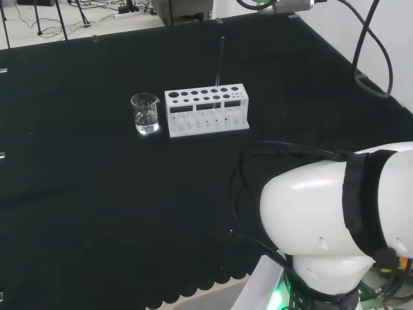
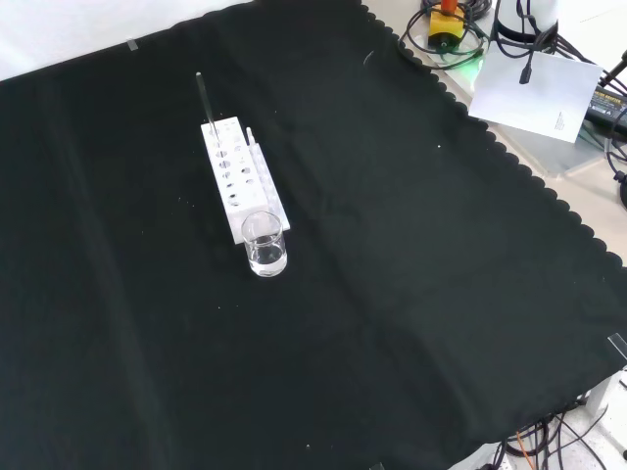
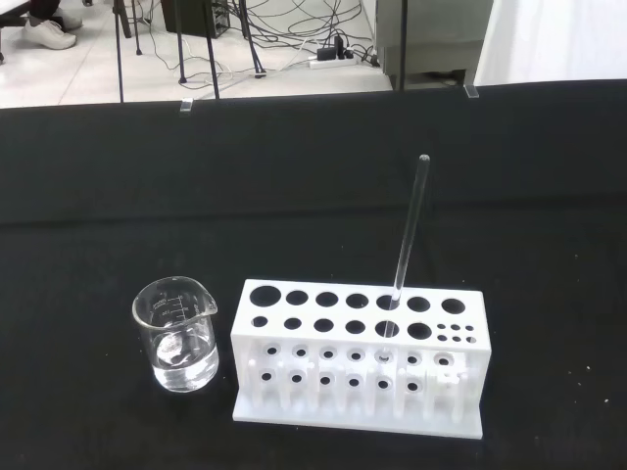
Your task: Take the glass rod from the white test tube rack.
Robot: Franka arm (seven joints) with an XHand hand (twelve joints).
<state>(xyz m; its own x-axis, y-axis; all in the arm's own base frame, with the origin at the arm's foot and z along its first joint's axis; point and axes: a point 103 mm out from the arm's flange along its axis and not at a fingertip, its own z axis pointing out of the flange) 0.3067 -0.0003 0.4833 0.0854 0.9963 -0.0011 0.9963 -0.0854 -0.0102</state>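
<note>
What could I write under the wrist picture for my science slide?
A glass rod stands upright in a white test tube rack beside a small glass beaker on black cloth.

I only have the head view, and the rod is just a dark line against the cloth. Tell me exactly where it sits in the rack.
Observer: In the wrist view, the glass rod stands in a hole in the white test tube rack's row farther from the arm, toward the end away from the beaker.
Operator: Say whether it's upright.
Observer: It leans slightly, with its top tipped away from the beaker.
Operator: Check the other holes.
Observer: The wrist view shows them all empty.
</note>
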